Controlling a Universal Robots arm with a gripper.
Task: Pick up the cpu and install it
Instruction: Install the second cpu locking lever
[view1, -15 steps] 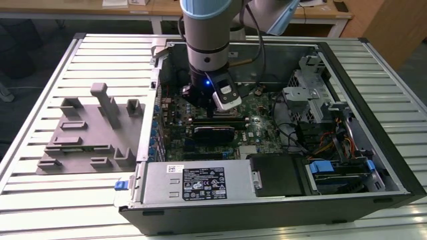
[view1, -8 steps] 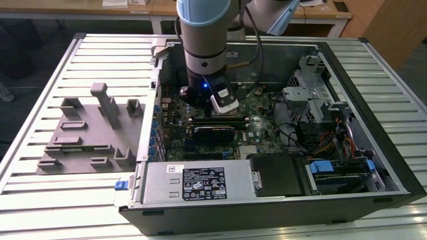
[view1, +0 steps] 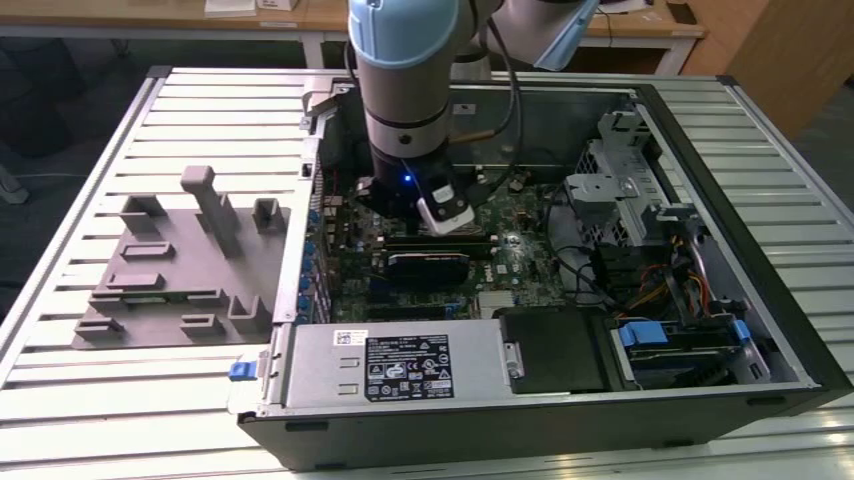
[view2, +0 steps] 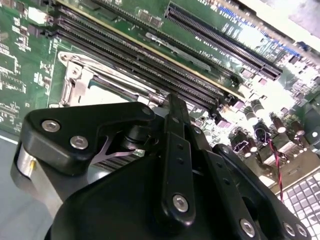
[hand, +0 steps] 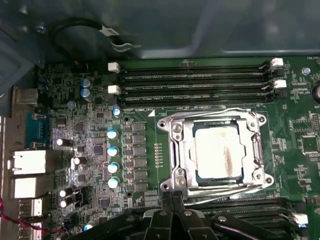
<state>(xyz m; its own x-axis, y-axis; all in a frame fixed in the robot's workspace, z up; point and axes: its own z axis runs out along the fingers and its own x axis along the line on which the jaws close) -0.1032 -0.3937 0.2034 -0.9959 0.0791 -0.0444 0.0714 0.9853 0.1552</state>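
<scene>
Hovering over the motherboard (hand: 75, 145) inside the open computer case (view1: 747, 330), hand (hand: 172, 212) empty with fingers closed together; cpu (hand: 218, 152) seated in the metal socket frame (hand: 175, 150) just ahead of the hand.

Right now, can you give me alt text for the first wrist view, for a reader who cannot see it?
A silver-topped cpu sits in the metal socket frame of a green motherboard, with rows of black memory slots beside it. Black parts of the gripper show at the picture's edge.
</scene>
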